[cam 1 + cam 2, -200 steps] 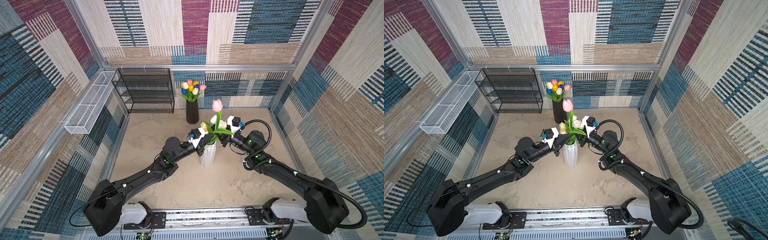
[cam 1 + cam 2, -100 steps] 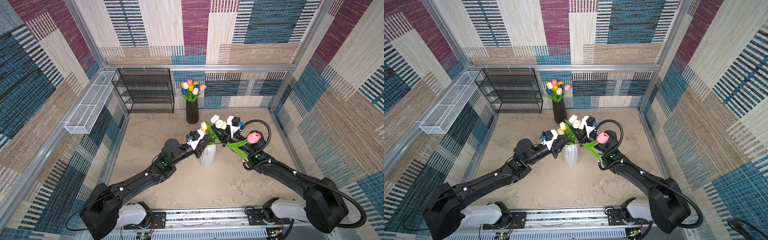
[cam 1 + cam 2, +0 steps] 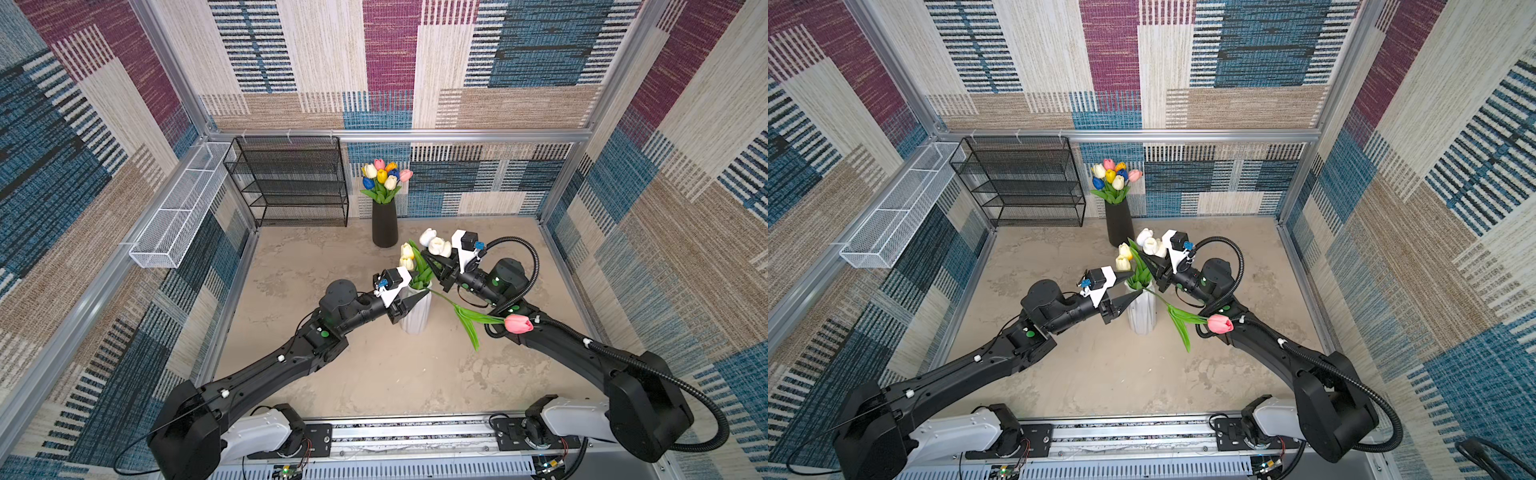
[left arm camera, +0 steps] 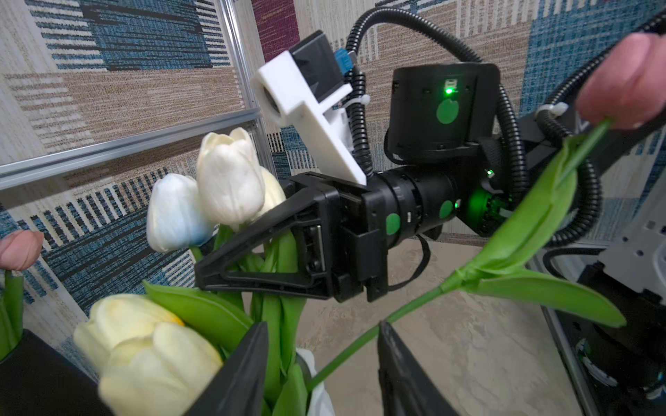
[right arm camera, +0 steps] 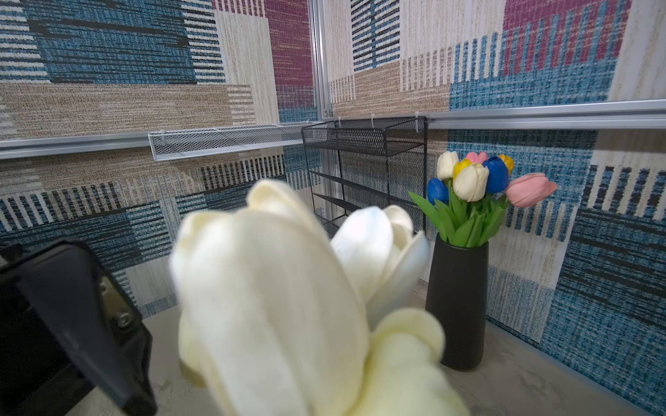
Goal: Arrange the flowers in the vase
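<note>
Judging it partway: cream and white tulips upright in the white vase on the desk, pink tulip flopped over its rim with stem inside the parted left end effector, right end effector closed among their stems, mixed bunch waiting in the black vase.

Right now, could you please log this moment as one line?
left gripper: jaws open beside white vase | right gripper: jaws shut on white tulips | pink tulip: stem in vase, leaning toward right arm

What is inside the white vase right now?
Green stems of white tulips, cream tulips and a pink tulip leaning out over the rim. The white vase wall hides their lower ends.
</note>
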